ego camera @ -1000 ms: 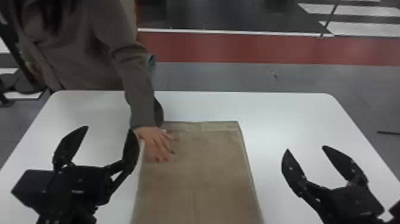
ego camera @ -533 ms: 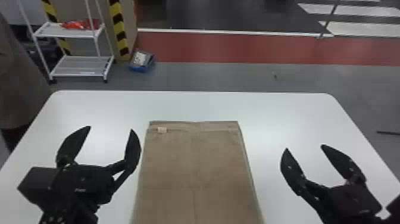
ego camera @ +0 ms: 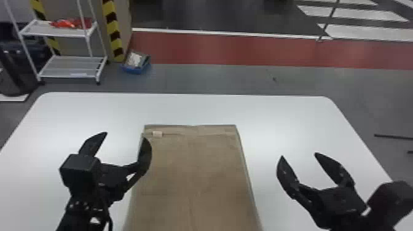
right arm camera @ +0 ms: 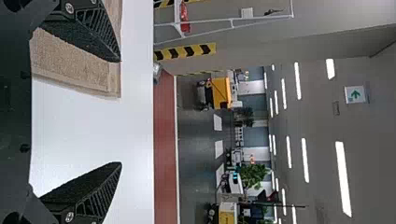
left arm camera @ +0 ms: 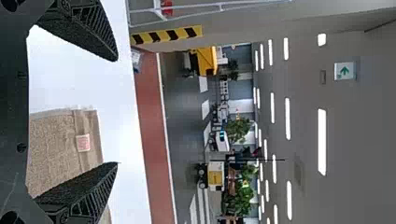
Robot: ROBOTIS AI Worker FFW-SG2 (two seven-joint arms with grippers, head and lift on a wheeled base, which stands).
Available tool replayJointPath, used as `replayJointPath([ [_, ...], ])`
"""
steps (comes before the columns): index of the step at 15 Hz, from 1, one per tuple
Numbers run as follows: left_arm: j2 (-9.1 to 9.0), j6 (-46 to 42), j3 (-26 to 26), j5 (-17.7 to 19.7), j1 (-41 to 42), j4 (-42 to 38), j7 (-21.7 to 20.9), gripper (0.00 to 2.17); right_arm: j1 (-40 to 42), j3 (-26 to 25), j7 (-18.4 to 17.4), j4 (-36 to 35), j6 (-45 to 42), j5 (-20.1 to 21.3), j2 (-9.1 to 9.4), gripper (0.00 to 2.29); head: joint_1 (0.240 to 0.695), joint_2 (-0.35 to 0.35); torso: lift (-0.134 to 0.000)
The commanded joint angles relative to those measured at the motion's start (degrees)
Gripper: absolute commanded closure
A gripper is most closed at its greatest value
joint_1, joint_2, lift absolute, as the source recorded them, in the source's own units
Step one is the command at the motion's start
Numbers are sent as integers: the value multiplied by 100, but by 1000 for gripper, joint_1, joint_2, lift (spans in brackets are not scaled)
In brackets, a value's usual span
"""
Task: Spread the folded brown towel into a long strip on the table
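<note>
Near end of the brown towel [ego camera: 190,175] cut off, its left side partly covered.
In the head view the bottom edge crops the towel and the near side of the tabletop [ego camera: 276,116]; a finger of the left gripper [ego camera: 125,135] hides a stretch of the towel's left side, and the print on the small pale tag [ego camera: 157,134] is too small to read. In the left wrist view a finger [left arm camera: 81,191] covers part of the towel; in the right wrist view a finger of the right gripper [ego camera: 299,154] does too. The red item [ego camera: 69,23] on the white rack [ego camera: 70,66] is too blurred to identify, and the rack's top is cut off.
</note>
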Motion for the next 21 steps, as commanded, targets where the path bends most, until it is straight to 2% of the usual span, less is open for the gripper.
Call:
replayJointPath([
  [1, -1, 289, -67, 59, -524, 515, -94, 93, -189, 43, -1, 240, 17, 10, -65, 97, 695, -115, -114],
  [4, -27, 447, -147, 147, -1095, 1069, -208, 97, -303, 96, -1, 346, 69, 19, -100, 97, 695, -112, -114],
  [7, -53, 764, -226, 446, -1675, 1649, -569, 151, -426, 219, 8, 495, 104, 54, -161, 97, 695, -111, -114],
  [10, -62, 764, -322, 534, -2035, 2238, -947, 194, -497, 447, 8, 513, 175, 142, -188, 97, 695, -112, -114],
  [16, -185, 1168, -357, 692, -2677, 3082, -1316, 218, -690, 737, 8, 680, 298, 248, -328, 97, 695, -91, -114],
  [17, -185, 1256, -366, 701, -2835, 3284, -1316, 279, -734, 755, 8, 732, 315, 248, -337, 97, 695, -90, -114],
  [21, -185, 1256, -199, 894, -2958, 3530, -1465, 292, -848, 816, 8, 891, 315, 248, -381, 97, 695, -65, -114],
])
